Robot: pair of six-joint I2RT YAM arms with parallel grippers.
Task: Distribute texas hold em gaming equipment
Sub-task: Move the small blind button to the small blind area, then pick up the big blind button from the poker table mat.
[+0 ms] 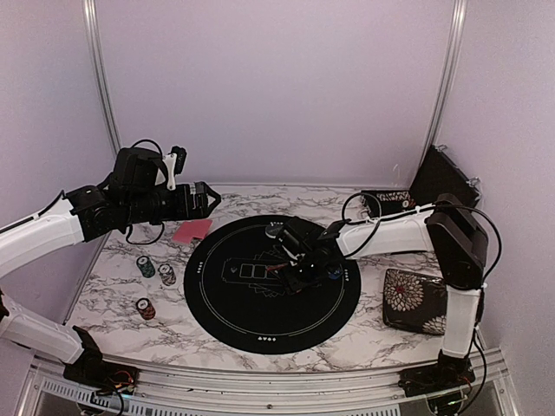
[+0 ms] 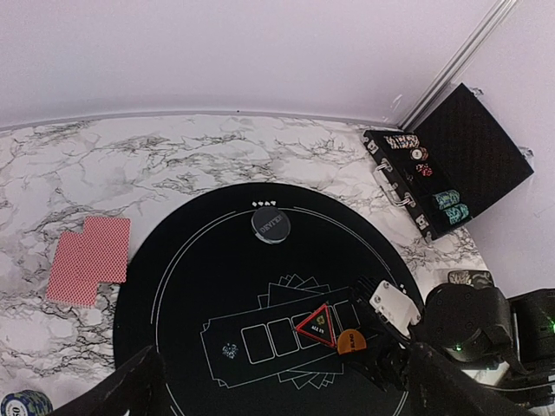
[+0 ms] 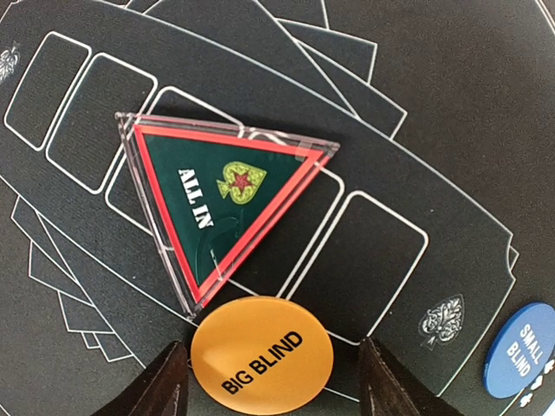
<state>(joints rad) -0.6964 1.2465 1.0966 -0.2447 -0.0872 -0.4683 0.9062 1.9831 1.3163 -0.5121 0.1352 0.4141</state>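
An orange round button [image 3: 262,357] sits between the spread fingers [image 3: 165,386] of our right gripper [image 3: 270,360]. One blue button [image 3: 520,347] is cropped; our left gripper [image 1: 213,199] gapes.

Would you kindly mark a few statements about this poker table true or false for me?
1. The orange BIG BLIND button lies on the black mat between the right gripper's fingers. True.
2. The ALL IN triangle lies off the mat. False: it lies on it.
3. The red-backed cards lie on the mat. False: they lie on the marble tabletop beside it.
4. Three chip stacks stand left of the mat. True.
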